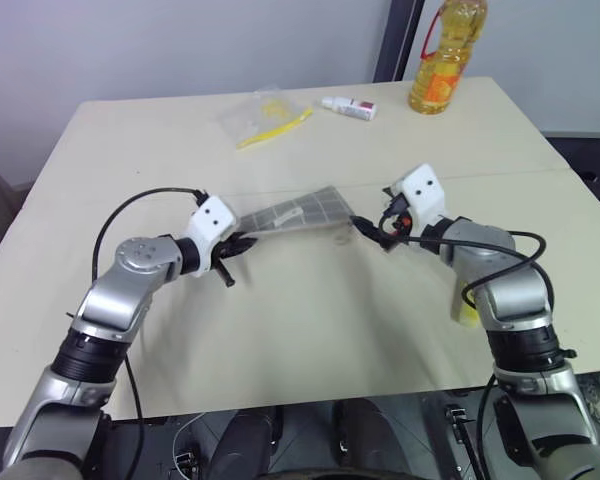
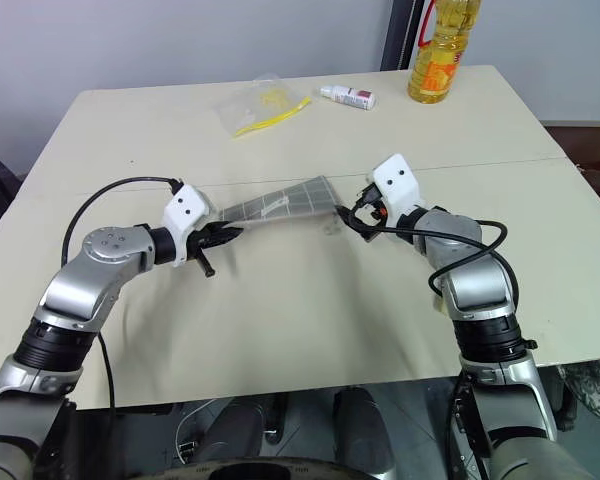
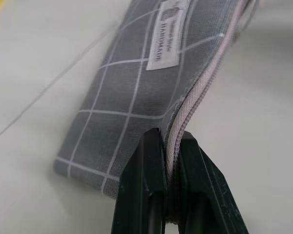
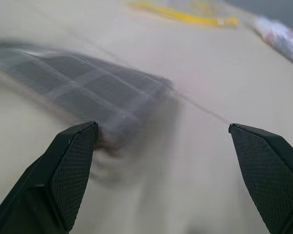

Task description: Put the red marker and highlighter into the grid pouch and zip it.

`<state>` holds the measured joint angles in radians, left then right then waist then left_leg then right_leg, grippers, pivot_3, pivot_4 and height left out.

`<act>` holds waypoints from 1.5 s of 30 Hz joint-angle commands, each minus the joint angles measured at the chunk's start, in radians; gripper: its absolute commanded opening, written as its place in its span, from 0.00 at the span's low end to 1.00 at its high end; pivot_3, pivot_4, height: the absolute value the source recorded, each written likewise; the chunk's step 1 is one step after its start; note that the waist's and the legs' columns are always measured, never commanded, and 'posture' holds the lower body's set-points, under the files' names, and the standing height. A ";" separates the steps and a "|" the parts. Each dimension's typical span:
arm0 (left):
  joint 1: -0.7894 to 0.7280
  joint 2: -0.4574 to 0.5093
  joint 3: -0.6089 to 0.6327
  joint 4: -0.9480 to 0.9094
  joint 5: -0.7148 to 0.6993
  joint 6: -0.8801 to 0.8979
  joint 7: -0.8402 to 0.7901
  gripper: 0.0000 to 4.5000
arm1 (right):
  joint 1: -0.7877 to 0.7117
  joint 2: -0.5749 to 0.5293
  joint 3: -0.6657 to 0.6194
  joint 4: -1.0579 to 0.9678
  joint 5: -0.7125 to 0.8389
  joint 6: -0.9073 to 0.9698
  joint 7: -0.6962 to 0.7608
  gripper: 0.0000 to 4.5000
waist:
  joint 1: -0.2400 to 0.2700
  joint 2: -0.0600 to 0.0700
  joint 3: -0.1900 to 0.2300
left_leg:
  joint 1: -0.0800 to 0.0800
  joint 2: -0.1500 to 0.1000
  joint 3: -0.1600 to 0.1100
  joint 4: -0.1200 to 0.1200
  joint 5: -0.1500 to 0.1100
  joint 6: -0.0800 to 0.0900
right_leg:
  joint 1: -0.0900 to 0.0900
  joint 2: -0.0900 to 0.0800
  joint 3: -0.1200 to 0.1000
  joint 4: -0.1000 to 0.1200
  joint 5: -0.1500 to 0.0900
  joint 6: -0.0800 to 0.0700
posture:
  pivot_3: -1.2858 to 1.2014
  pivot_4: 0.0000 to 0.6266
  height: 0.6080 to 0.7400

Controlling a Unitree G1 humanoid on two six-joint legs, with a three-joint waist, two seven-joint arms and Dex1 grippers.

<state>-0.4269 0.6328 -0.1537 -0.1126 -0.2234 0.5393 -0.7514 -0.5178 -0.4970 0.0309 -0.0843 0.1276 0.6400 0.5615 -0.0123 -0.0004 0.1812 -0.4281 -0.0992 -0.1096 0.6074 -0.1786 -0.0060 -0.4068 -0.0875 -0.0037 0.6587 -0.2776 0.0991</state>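
With the left end effector (image 1: 232, 247) clenched on the zipper edge of the grid pouch (image 1: 298, 211), which hangs just above the desk (image 1: 310, 320), and the right end effector (image 2: 352, 216) released beside its far end, the left should hold steady while the right checks the zip.

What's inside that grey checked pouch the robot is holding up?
Its contents are hidden: the grid pouch is opaque fabric, and the zipper edge looks shut where the left gripper pinches it. No pen pokes out. The right gripper stands open beside it.
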 commanded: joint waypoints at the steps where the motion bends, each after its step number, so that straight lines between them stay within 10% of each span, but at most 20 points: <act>1: 0.028 0.006 0.014 -0.046 0.009 -0.018 -0.005 0.00 | -0.025 -0.004 -0.014 0.025 -0.016 -0.045 -0.021 0.99 | 0.001 0.000 0.000 | 0.000 0.000 0.000 0.000 0.000 0.000 | 0.000 0.000 0.000 0.000 0.000 0.000 | 0.52 0.24 1.00; 7: 0.089 0.000 0.041 -0.022 0.038 -0.118 0.009 0.00 | -0.038 0.031 -0.020 0.102 0.008 -0.091 -0.018 0.87 | -0.001 0.000 0.000 | 0.000 0.000 0.000 -0.001 0.000 0.000 | 0.000 0.000 0.000 -0.002 0.000 0.000 | 0.52 0.24 1.00; 15: 0.150 -0.004 0.040 -0.013 0.068 -0.201 0.011 0.00 | -0.062 0.076 0.011 0.210 -0.006 -0.136 -0.024 0.00 | 0.000 0.000 0.000 | 0.000 0.000 0.000 -0.001 0.000 0.000 | 0.001 0.000 0.000 -0.003 0.000 0.000 | 0.52 0.24 1.00; 22: 0.182 -0.010 0.048 -0.016 0.054 -0.185 0.009 0.00 | -0.081 0.129 0.051 0.268 -0.048 -0.177 -0.065 0.00 | -0.001 0.000 0.000 | 0.000 0.000 0.000 -0.001 0.000 0.000 | 0.001 0.000 0.000 -0.003 0.000 0.000 | 0.52 0.24 1.00; 29: 0.208 0.012 0.094 -0.021 0.020 -0.199 -0.020 0.80 | -0.101 0.152 0.065 0.313 -0.068 -0.201 -0.071 0.00 | -0.001 0.000 0.000 | 0.000 0.000 0.000 -0.001 0.000 0.000 | 0.001 0.000 0.000 -0.003 0.000 0.000 | 0.52 0.24 1.00; 45: 0.124 0.157 0.136 0.386 0.190 -0.833 -0.126 0.80 | -0.201 0.187 0.057 0.533 -0.117 -0.285 -0.104 0.00 | 0.002 0.001 0.000 | 0.000 0.000 0.000 -0.003 0.000 0.000 | -0.002 0.000 0.000 -0.003 -0.001 -0.002 | 0.52 0.24 1.00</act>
<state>-0.2737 0.7976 -0.0195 0.2392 -0.0526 -0.2157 -0.8920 -0.6895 -0.3178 0.0941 0.4433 0.0130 0.3784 0.4641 -0.0107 0.0002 0.1815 -0.4277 -0.0988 -0.1094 0.6045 -0.1786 -0.0060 -0.4085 -0.0872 -0.0037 0.6550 -0.2774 0.0990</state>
